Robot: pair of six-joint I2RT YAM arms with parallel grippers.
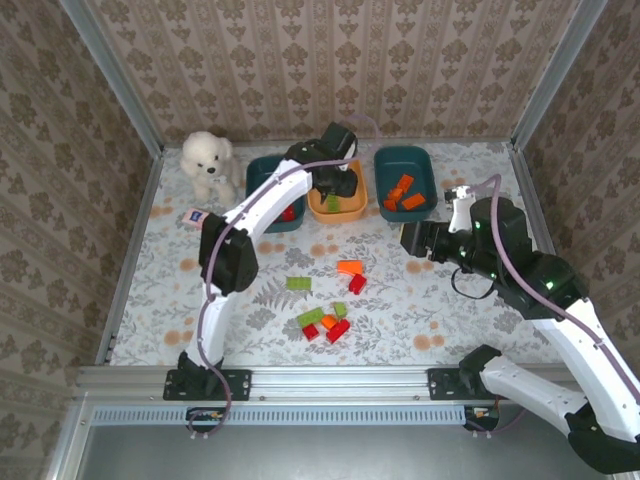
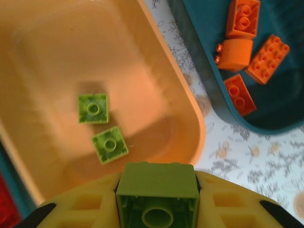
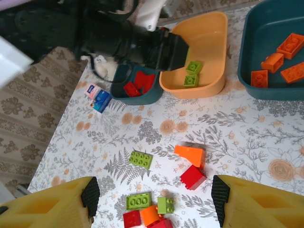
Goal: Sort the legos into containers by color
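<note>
Left tool [image 2: 157, 209] clamped on light green brick [image 2: 157, 183] above orange bin [image 2: 47, 57]; release low, centred beside the two green bricks [image 2: 93, 108] inside; right tool [image 3: 154, 192] apart, hovering over counter [image 3: 247, 123].

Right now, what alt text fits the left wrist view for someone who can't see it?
The left gripper holds a light green lego above an orange bin containing two green legos. Beside it, a teal bin holds four orange legos.

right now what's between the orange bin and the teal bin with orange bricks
Just bare table between orange bin and teal bin, seen in the left wrist view.
</note>
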